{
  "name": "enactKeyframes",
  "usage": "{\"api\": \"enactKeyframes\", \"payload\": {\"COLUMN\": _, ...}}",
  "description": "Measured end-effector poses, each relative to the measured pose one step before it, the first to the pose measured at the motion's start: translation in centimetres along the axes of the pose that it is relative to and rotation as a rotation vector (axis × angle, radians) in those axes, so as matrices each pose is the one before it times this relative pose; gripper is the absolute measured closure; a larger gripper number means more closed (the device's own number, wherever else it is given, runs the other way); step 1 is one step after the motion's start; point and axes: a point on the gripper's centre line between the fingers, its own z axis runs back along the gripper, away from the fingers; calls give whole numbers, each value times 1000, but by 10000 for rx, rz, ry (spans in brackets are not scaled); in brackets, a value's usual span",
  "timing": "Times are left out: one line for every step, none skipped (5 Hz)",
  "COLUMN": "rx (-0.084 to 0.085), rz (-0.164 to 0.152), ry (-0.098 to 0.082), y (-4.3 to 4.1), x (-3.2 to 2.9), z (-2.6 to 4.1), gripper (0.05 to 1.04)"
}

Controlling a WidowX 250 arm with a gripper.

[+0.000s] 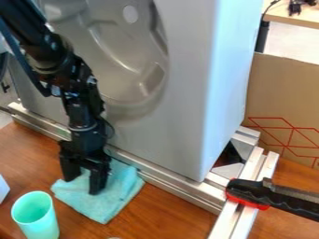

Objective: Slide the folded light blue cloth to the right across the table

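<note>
Wooden table [174, 212], brown, grained: the base surface of the set. Grey moulded housing [187, 93], one, upright at the rear, with a rounded recess in its face. Cardboard panel [283, 91], one, behind and to the right, printed with red lines. Black arm [74, 93], one, mine, entering at the upper left and angled down in front of the housing. Metal rails [168, 179], several, along the housing's foot and out to the lower right.

Teal cloth [115, 200], one, slightly rumpled, flat on the table before the rail; its outline is near square, so I read no strong long axis. Hand tool [274, 196], one, black and red handle, lying across the rails at the right. Gripper [81, 187], one, pointing down at the cloth, fingers wide apart, nothing lifted between them. The relation I note: cloth directly under and between the fingertips, its larger share spreading to the view's right and toward the camera. Whether the tips press on it, I cannot tell. Mint cup [44, 226], one, upright, mouth up, near the cloth's left corner.
</note>
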Motion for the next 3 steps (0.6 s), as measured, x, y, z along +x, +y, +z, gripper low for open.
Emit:
{"api": "enactKeyframes", "payload": {"rx": 86, "rz": -507, "ry": 236, "y": -2553, "x": -359, "z": -376, "gripper": 83}}
{"api": "enactKeyframes", "payload": {"rx": 59, "rz": -414, "ry": 125, "y": -1705, "x": 38, "z": -298, "gripper": 83}}
{"api": "enactKeyframes", "payload": {"rx": -601, "rz": 484, "ry": -175, "y": -1124, "x": 312, "z": 41, "gripper": 83}}
